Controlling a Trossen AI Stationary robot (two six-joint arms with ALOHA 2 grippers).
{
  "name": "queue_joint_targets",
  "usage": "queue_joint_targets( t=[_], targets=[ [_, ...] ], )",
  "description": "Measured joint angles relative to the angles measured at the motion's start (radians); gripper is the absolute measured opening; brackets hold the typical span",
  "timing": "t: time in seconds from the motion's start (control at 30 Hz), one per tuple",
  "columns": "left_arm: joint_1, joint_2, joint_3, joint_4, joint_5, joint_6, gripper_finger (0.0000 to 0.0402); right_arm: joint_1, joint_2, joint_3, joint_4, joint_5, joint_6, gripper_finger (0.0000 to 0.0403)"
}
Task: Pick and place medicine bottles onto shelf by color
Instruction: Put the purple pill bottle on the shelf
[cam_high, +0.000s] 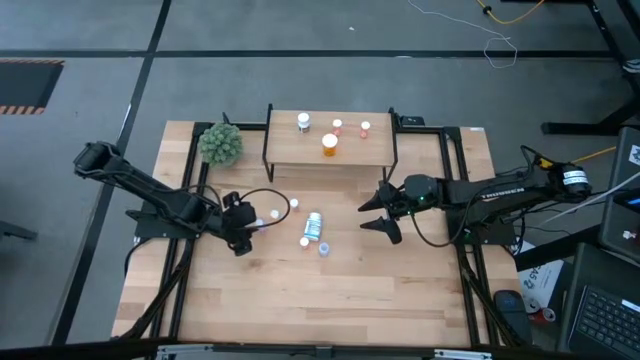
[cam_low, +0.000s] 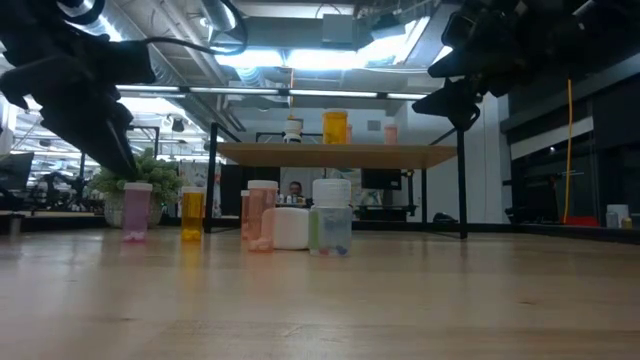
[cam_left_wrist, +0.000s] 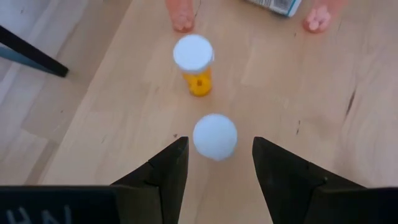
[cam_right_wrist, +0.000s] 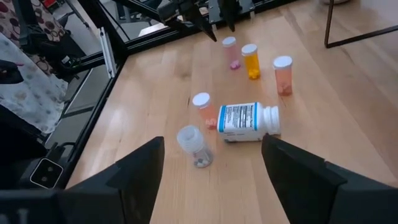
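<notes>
the fingers (cam_left_wrist: 168, 171) of the left gripper (cam_left_wrist: 214, 163) are held apart around a white-capped pink bottle (cam_left_wrist: 214, 135) standing on the table (cam_high: 300, 290) — untouched — while the right gripper (cam_high: 383, 213) is spread wide before the shelf (cam_high: 350, 150).

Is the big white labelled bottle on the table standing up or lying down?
Lying down. The white labelled bottle rests on its side on the table, cap pointing sideways, while the small bottles around it stand upright with caps on top.
</notes>
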Motion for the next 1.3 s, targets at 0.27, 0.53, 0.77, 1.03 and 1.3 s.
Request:
queue_joint_targets(
  t=[0.27, 0.53, 0.77, 1.03, 1.3],
  targets=[
    [0.000, 0.008, 0.000, 0.020, -0.033, 0.000, 0.0174, 0.000, 0.000, 0.000, 0.000, 0.000, -0.019, 0.0273],
    [0.000, 0.008, 0.000, 0.019, -0.034, 0.000, 0.0174, 0.000, 0.000, 0.000, 0.000, -0.001, -0.017, 0.0273],
    [0.000, 0.008, 0.000, 0.018, -0.035, 0.000, 0.0174, 0.000, 0.000, 0.000, 0.000, -0.001, -0.016, 0.0273],
    [0.000, 0.008, 0.000, 0.017, -0.035, -0.011, 0.0174, 0.000, 0.000, 0.000, 0.000, -0.002, -0.016, 0.0273],
    [0.000, 0.041, 0.000, 0.019, -0.029, -0.030, 0.0174, 0.000, 0.000, 0.000, -0.001, -0.003, -0.004, 0.0273]
  ],
)
